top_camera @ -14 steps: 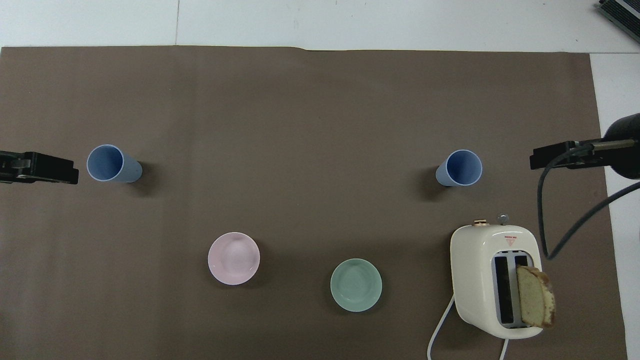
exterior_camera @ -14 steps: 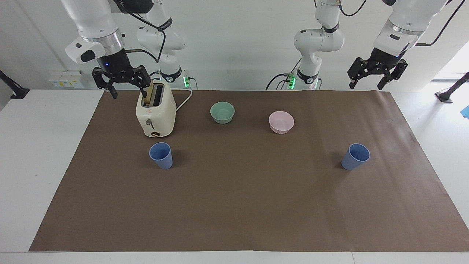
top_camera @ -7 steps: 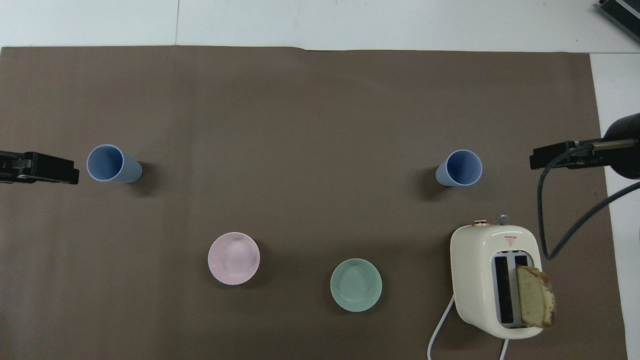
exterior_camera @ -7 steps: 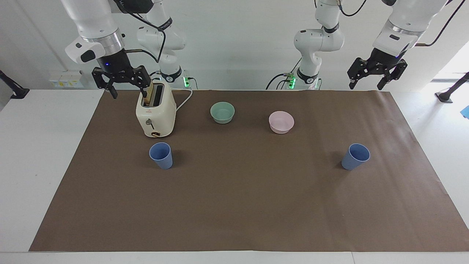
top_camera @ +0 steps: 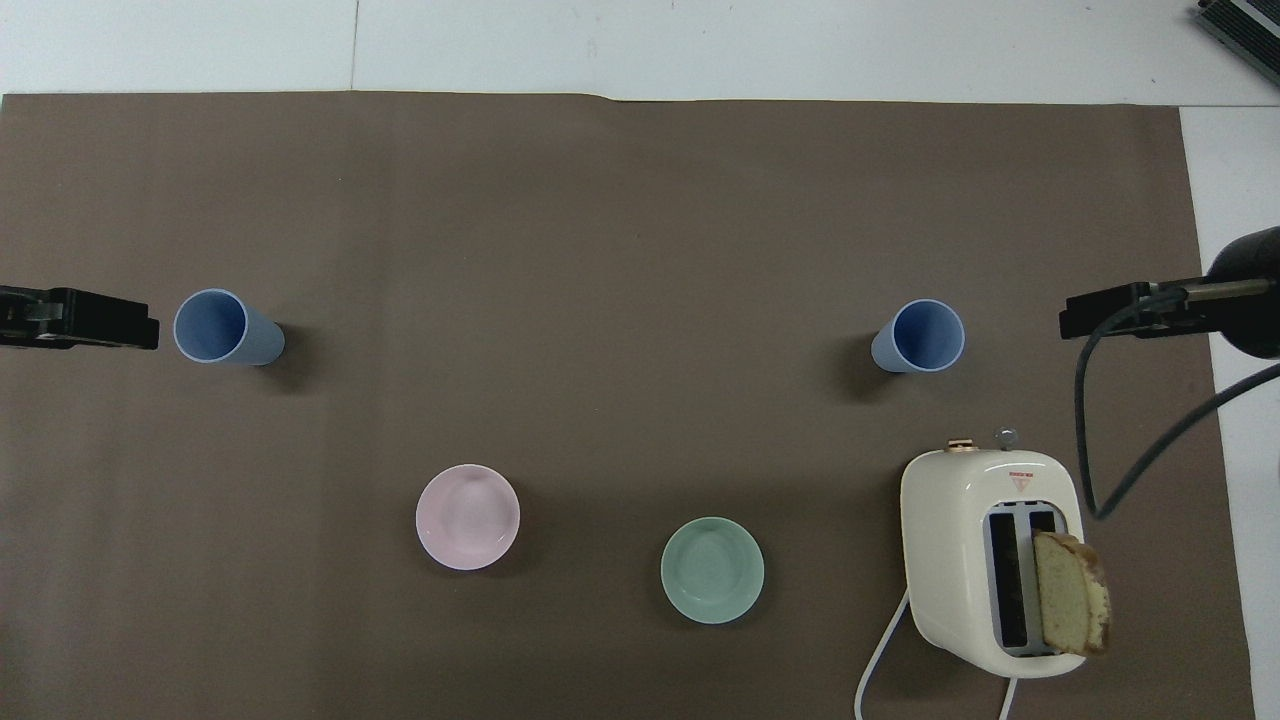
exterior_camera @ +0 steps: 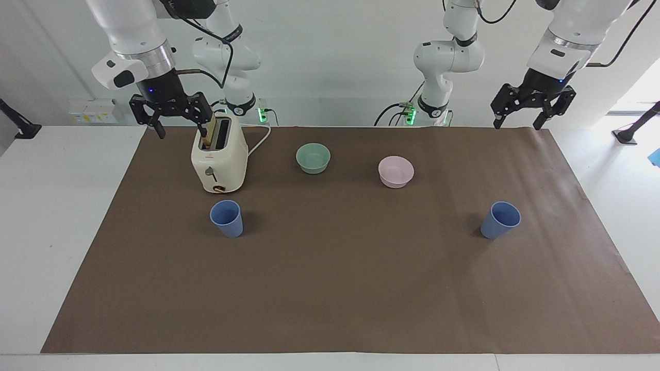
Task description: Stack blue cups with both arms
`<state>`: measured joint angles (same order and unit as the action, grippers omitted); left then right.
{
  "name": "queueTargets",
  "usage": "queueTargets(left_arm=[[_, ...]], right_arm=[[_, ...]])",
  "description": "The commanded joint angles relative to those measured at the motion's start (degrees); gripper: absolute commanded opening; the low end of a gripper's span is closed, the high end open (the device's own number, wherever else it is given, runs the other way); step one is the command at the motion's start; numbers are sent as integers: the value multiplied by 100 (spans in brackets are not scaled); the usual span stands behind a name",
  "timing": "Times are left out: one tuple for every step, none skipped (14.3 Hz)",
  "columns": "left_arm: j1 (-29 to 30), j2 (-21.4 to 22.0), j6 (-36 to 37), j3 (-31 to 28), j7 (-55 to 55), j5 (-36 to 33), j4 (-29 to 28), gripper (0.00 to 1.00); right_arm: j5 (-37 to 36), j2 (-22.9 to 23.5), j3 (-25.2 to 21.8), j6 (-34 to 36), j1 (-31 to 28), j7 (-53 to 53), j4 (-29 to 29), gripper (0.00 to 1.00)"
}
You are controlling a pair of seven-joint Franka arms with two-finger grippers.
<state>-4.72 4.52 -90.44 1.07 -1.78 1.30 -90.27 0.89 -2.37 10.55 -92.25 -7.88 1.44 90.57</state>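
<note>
Facing view: white table (exterior_camera: pixel 56 216) covered by a matte brown paper sheet (exterior_camera: pixel 340 288), slightly creased near the lower right; plain white wall at top. Right gripper (exterior_camera: pixel 179 131) upper left, raised over the sheet's edge beside the toaster (exterior_camera: pixel 219 159), fingers spread wide, holding nothing. Left gripper (exterior_camera: pixel 516 124) upper right, raised over the sheet's corner, fingers wide, also holding nothing. Glossy cream toaster, rounded, with a bread slice (exterior_camera: pixel 209 131) poking out of one slot. Round green bowl (exterior_camera: pixel 313 157) and pink bowl (exterior_camera: pixel 395 171) upper centre. Two tapered matte blue cups, both upright, unstacked: one (exterior_camera: pixel 226 218) left of centre just below the toaster, the other (exterior_camera: pixel 500 219) right of centre.

Overhead view: same brown sheet (top_camera: pixel 620 220), white tabletop (top_camera: pixel 700 45) along the top. Blue cups at mid-left (top_camera: pixel 226 328) and mid-right (top_camera: pixel 920 337), well apart. Pink bowl (top_camera: pixel 467 516), green bowl (top_camera: pixel 712 570), toaster (top_camera: pixel 960 540) along the bottom.
</note>
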Motion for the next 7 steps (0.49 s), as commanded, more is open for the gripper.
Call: queueTargets(left_arm=[[268, 23, -420, -11, 11, 81, -298, 100], [322, -13, -604, -11, 11, 90, -403, 100], [435, -82, -815, -11, 11, 90, -508, 100], [541, -179, -1008, -11, 20, 90, -596, 100], [611, -258, -1202, -11, 20, 90, -684, 100], [743, -372, -1386, -11, 29, 90, -772, 100], [892, -469, -1632, -11, 81, 90, -895, 100]], right_arm=[[104, -97, 44, -39, -82, -39, 128, 100], [104, -97, 44, -39, -82, -48, 128, 100], [104, -97, 44, -47, -82, -48, 128, 100], [104, -97, 44, -48, -82, -48, 128, 100], [104, -106, 44, -48, -82, -48, 128, 100], [104, -98, 44, -48, -82, -48, 128, 100], [104, -97, 44, -48, -82, -48, 128, 100]])
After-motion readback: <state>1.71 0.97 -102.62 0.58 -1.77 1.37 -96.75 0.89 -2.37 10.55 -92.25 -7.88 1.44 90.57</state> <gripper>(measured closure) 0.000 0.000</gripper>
